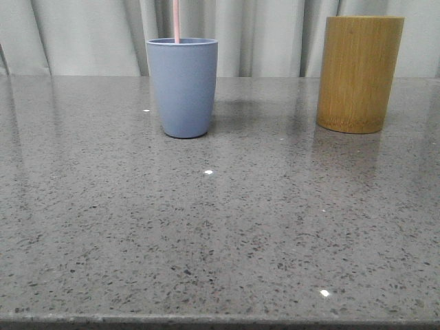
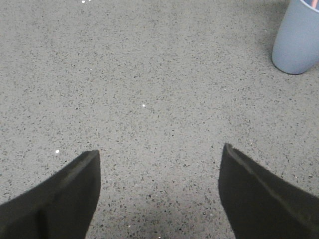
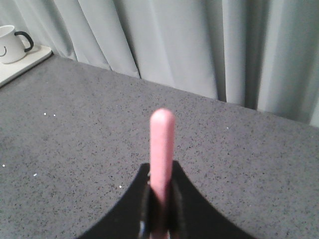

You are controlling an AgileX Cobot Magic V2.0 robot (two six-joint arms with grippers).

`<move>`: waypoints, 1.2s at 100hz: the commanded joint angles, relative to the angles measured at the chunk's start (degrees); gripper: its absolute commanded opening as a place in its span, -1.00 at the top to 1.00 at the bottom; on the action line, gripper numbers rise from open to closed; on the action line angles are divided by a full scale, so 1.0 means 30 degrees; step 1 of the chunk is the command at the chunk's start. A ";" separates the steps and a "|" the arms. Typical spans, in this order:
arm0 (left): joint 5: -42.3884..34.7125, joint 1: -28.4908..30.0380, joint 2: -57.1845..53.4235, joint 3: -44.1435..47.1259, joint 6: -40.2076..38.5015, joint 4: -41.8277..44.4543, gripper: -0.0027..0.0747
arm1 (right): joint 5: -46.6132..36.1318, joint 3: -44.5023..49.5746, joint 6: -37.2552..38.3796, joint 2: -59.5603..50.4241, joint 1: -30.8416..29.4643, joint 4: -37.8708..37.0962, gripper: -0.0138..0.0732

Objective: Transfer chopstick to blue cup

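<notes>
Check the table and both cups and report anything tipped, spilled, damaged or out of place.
Nothing stands out. The blue cup and the bamboo cylinder both stand upright on the table, with no spill or visible damage. The chopstick is clamped in the right gripper and rises from the blue cup's mouth in the front view. The left gripper is open above bare tabletop.

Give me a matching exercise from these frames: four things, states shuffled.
1. chopstick
2. blue cup
3. bamboo cylinder
4. left gripper

a. open above bare table
b. stands on the robot's right, far side of the table
c. pinched by the right gripper
d. a pink stick rises from its mouth

Pairs: 1-c, 2-d, 3-b, 4-a
</notes>
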 commanded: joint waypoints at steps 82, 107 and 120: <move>-0.1343 0.0010 0.0018 -0.0471 -0.0161 -0.0264 -0.32 | 0.1017 -0.0450 -0.0211 -0.3364 -0.1663 -0.0666 -0.27; -0.1343 0.0010 0.0018 -0.0471 -0.0161 -0.0264 -0.32 | 0.6159 -0.0305 -0.0468 -0.5953 -0.3479 -0.3156 -0.27; -0.1343 0.0010 0.0018 -0.0471 -0.0161 -0.0264 -0.32 | 0.7837 0.0835 -0.0468 -0.7480 -0.3957 -0.4435 -0.27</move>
